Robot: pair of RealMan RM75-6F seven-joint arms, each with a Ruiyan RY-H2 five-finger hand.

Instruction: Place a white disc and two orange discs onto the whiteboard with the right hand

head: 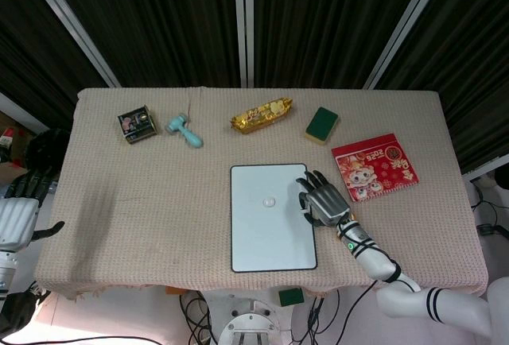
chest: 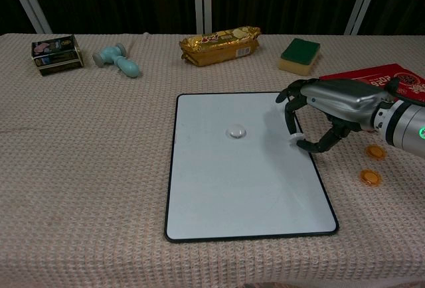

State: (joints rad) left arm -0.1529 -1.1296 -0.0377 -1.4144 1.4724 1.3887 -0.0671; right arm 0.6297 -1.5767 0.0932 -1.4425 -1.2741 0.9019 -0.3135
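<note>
Chest view shows the right hand (chest: 327,114) low over the right edge of the whiteboard (chest: 246,188), fingers curved downward, a small white disc (chest: 295,140) pinched between a fingertip and the thumb just above the board's rim. A second white disc (chest: 236,131) lies on the board, a little above its middle. Two orange discs (chest: 370,177) sit on the tablecloth (chest: 86,168) to the right of the board, near the wrist, one nearer the camera and one (chest: 376,150) just behind it; neither touches the board.

Along the far side of the table lie a small dark box (chest: 56,54) with printed pictures, a pale teal toy hammer (chest: 117,60), a gold-wrapped snack packet (chest: 220,45) with red lettering too small to read, and a green sponge (chest: 300,56) with a yellow underside. A red envelope (chest: 372,75) lies behind the right hand, partly hidden by it; in the head view it carries a cartoon figure and gold characters (head: 374,167) that I cannot make out.

Nothing lies on the board between the hand and the resting white disc.

The left hand (head: 16,216) hangs off the table's left edge in the head view, fingers apart and holding nothing.
</note>
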